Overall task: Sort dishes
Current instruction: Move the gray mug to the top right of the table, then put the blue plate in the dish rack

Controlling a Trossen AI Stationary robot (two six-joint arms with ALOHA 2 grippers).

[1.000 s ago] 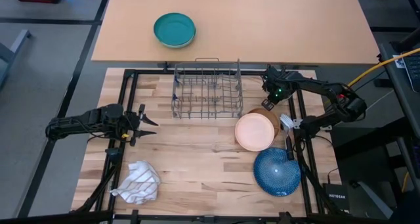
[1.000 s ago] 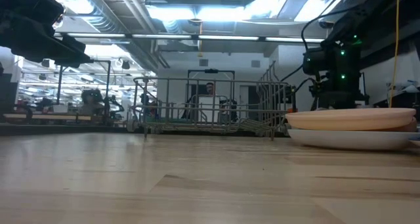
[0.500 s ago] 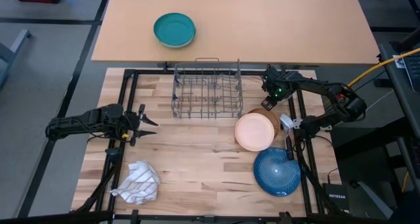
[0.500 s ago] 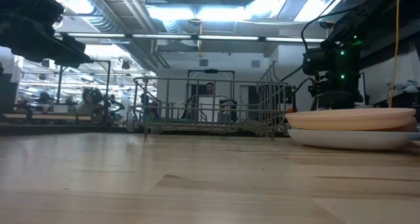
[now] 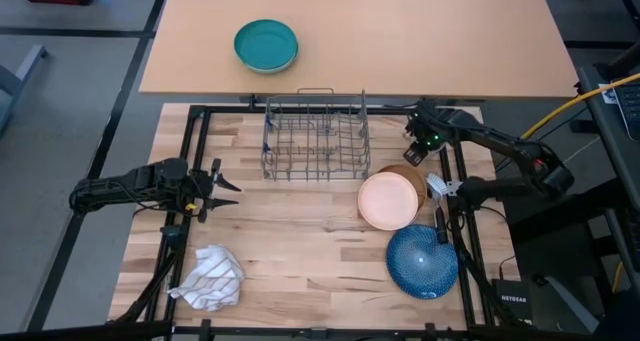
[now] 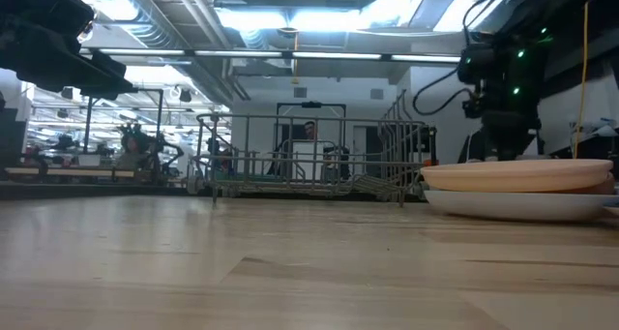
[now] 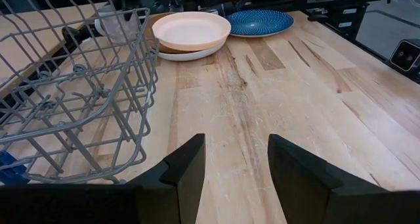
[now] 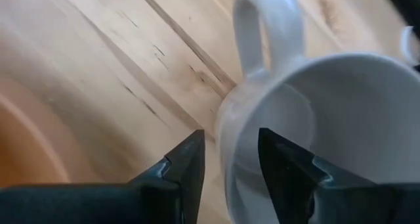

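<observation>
A small white mug stands on the wooden table just right of the wire rack; it also shows as the mug behind the rack's corner. My right gripper hangs open over it, pointing down. One finger is outside and one inside the rim near the handle, with a gap on each side. In the high view my right gripper hides the mug. The peach-pink bowl sits on a white plate. The blue plate lies nearer. My left gripper waits open at the left.
A striped white cloth lies crumpled at the near left. A teal-green bowl sits on the separate far table. Bare wood stretches between the cloth, the rack and the stacked dishes.
My right gripper has risen a little. The stacked dishes and the rack have stayed put.
</observation>
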